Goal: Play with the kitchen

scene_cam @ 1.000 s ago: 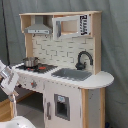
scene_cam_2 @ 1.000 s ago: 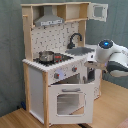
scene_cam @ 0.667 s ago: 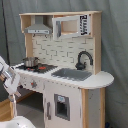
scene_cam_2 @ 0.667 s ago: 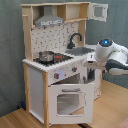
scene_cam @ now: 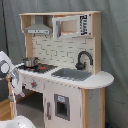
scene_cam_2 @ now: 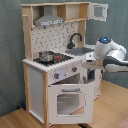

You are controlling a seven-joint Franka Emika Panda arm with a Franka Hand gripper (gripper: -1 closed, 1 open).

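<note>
1. The kitchen stood upright on a wooden floor in front of a grey curtain; its long axis ran vertically, from the base cabinets up to the top shelf.
2. In the first exterior view the front of the kitchen faced toward the first exterior view's lower left. In the second exterior view the front faced toward the second exterior view's lower right.
3. The windowed oven door was on the front, below a row of knobs. It appeared open, and nothing could be made out behind the window.
4. A small metal pot sat on the stovetop. Its contents could not be seen.
5. The grey sink lay beside the stovetop, with the black faucet arching at its rear edge. No item was visible in the basin.
6. The hood hung above the stovetop; the upper shelf compartment beside it looked bare.
7. A cabinet door at the top carried dark markings on its right part; they could not be read.
8. The robot arm reached toward the knob side of the kitchen in the second exterior view. The state of the fingers could not be told.
</note>
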